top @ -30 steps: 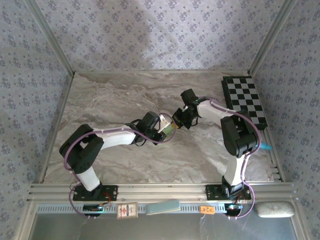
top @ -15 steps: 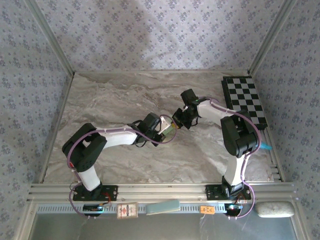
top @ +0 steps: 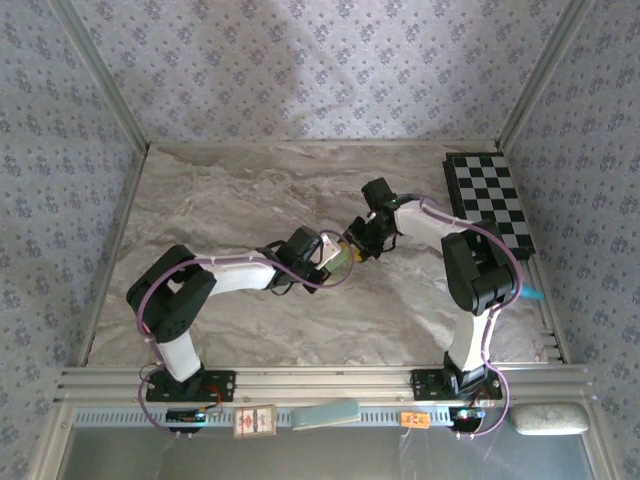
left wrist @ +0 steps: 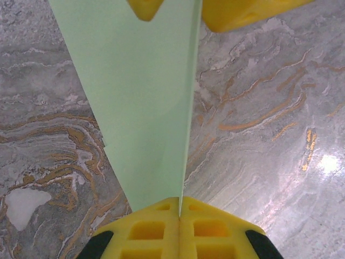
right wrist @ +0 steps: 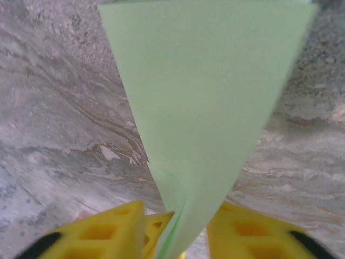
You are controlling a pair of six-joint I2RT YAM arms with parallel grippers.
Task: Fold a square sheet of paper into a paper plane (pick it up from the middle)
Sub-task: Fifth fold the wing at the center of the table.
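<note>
Desk: the desk (top: 230, 190) had a grey-and-white marble pattern streaked with rusty veins. It was glossy enough to throw back a bright spot of light in the left wrist view.
Room: walls (top: 300, 70) papered in a small pale floral print closed the desk in on three sides. A black-and-white checkerboard (top: 490, 200) lay flat at the far right corner. A metal rail (top: 320, 380) ran along the near edge, with a light-blue card (top: 327, 413) lying just in front of it.
Left gripper (left wrist: 179, 208): clamped on the paper plane (left wrist: 140, 97), its yellow fingers pressed together over the paper's narrow end.
Right gripper (right wrist: 183, 216): its yellow fingers stood apart, one on each side of the paper. Whether either touched it could not be told.
Paper plane: over the middle of the desk, between the two grippers, which nearly met tip to tip.
Material and shape: thin, matte, pale green paper in a long tapering wedge with one sharp, straight folded edge. A loose layer curled near the right gripper.
Fingers: yellow plastic moulded with square recesses.
</note>
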